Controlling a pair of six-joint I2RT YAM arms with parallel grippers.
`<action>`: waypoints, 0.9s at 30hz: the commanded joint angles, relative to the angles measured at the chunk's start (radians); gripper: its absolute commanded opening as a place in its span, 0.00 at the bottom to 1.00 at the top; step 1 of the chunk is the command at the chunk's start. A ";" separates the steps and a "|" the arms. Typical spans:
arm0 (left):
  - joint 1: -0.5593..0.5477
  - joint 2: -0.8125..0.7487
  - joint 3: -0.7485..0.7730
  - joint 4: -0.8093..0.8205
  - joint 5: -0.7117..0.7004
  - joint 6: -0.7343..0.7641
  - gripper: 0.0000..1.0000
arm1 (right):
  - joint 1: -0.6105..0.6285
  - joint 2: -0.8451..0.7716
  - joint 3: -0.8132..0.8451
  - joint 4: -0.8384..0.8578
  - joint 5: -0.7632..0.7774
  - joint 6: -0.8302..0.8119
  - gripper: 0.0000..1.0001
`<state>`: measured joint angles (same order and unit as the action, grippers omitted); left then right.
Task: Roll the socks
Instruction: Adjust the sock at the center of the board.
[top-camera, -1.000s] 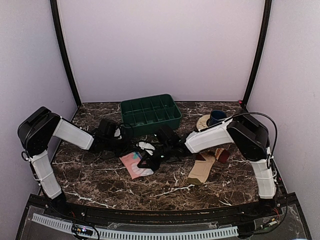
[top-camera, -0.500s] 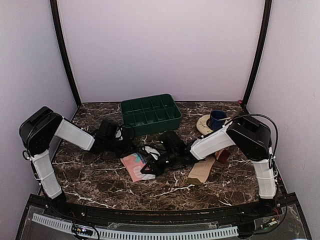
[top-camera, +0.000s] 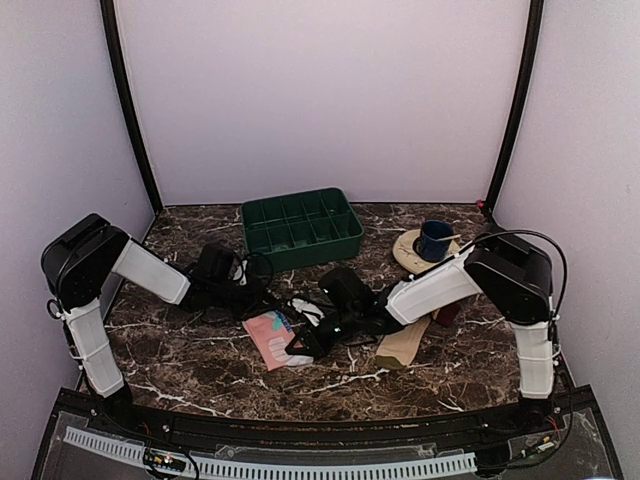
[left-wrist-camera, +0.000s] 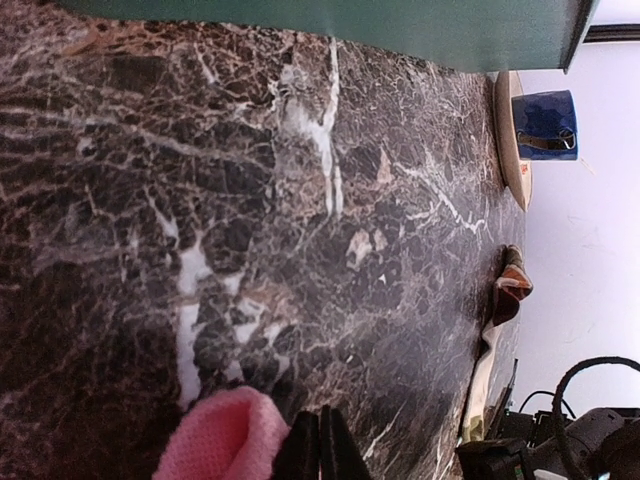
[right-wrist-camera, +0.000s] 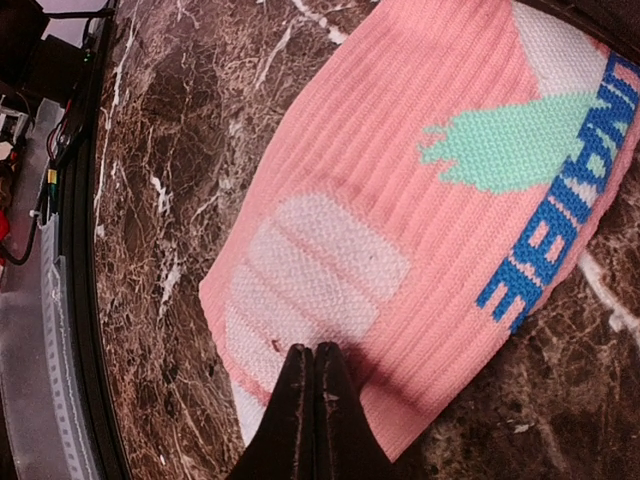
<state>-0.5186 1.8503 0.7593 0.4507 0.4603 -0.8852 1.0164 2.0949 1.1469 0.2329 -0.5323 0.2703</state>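
On the dark marble table (top-camera: 200, 360), the pink sock (top-camera: 270, 335) is lying flat near the middle. The right gripper (right-wrist-camera: 312, 352) is resting its pressed-together tips on it. The left gripper (left-wrist-camera: 320, 420), also pinched closed, is sitting just beside its pink edge. The tan sock (top-camera: 400, 345) is lying further right.

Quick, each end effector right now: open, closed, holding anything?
Left end effector: closed beside the pink sock; whether it grips fabric is unclear.
Right end effector: closed, tips over the pink sock, nothing visibly held.
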 joint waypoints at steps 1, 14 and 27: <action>0.007 0.005 -0.055 -0.012 0.009 0.022 0.04 | 0.025 -0.025 -0.019 -0.073 0.023 0.009 0.00; 0.007 0.080 -0.038 0.151 0.110 0.138 0.00 | 0.022 -0.102 0.040 -0.044 0.037 -0.055 0.15; 0.007 0.161 0.066 0.169 0.238 0.222 0.00 | -0.017 0.054 0.139 0.144 -0.081 0.010 0.20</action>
<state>-0.5133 1.9785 0.7998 0.6498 0.6598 -0.7128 1.0168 2.0789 1.2186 0.2932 -0.5655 0.2501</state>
